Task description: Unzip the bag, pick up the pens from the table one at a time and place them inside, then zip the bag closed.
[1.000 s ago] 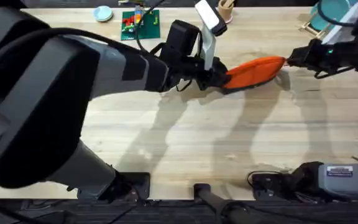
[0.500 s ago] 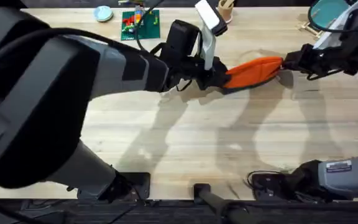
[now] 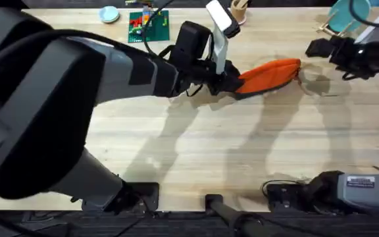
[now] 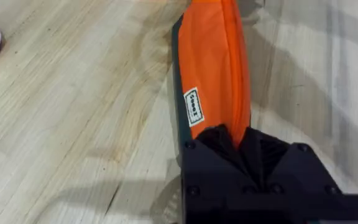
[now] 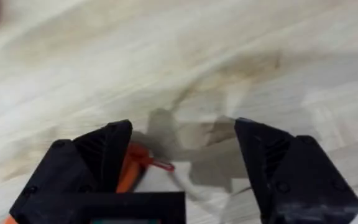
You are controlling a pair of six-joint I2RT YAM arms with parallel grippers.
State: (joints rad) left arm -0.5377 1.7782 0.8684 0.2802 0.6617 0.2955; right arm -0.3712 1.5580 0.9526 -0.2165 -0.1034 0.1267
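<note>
The orange-red bag (image 3: 268, 74) lies on the table (image 3: 196, 145) at the middle back, its zipper looking closed. My left gripper (image 3: 232, 82) is shut on the bag's left end; in the left wrist view the bag (image 4: 216, 74) runs away from the pinching left gripper (image 4: 234, 135). My right gripper (image 3: 310, 47) hangs open just beyond the bag's right end, not touching it. In the right wrist view, the bag's tip (image 5: 128, 173) and red pull tab (image 5: 161, 165) lie between the spread fingers of the right gripper (image 5: 182, 152). The pens are out of view.
Along the back edge stand a blue dish (image 3: 108, 13), a green board with small parts (image 3: 149, 25), a tan cup (image 3: 240, 8) and a teal plate (image 3: 344, 13). The left arm crosses the table's left half, large and dark. Bare wood spreads in front of the bag.
The right gripper has drawn away from the bag's right end, toward the back right. The left gripper and the bag have stayed put.
</note>
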